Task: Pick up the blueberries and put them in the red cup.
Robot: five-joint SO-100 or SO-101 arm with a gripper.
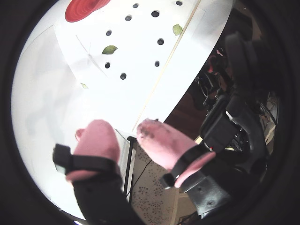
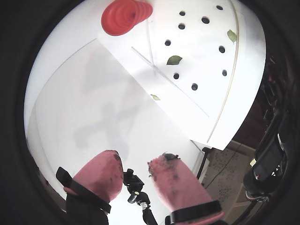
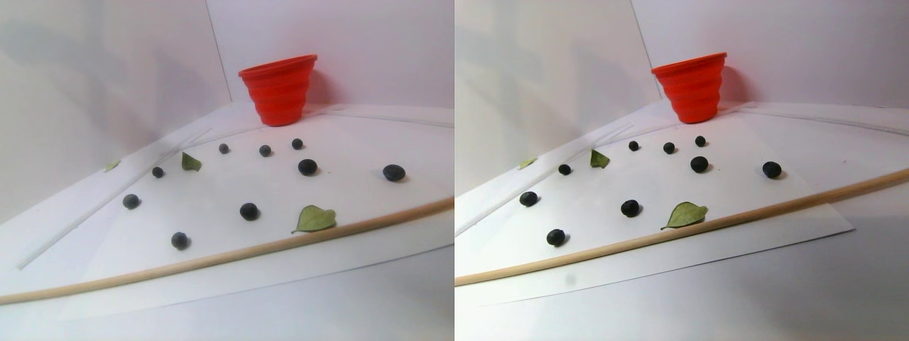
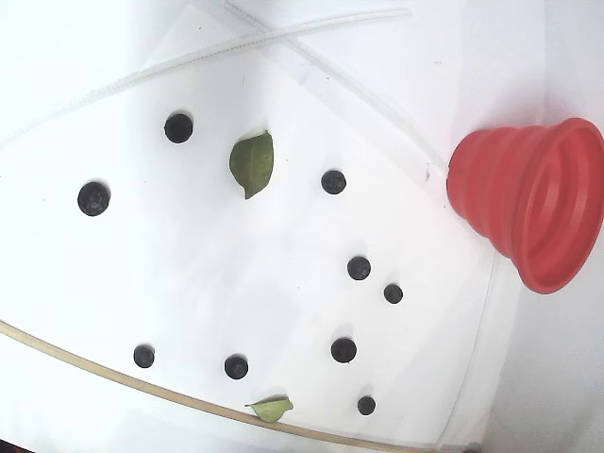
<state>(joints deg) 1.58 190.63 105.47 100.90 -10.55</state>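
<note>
Several blueberries lie scattered on a white sheet, apart from one another; in the stereo pair view one sits mid-sheet. The red cup stands upright at the sheet's far corner and shows at the top of both wrist views. My gripper hangs high above the table's near side, far from the berries. Its two pink fingers are spread apart with nothing between them. The fixed and stereo pair views do not show the gripper.
Green leaves lie among the berries. A thin wooden stick runs along the sheet's near edge. Past the table edge in a wrist view stands dark equipment. A black tripod head sits below the fingers.
</note>
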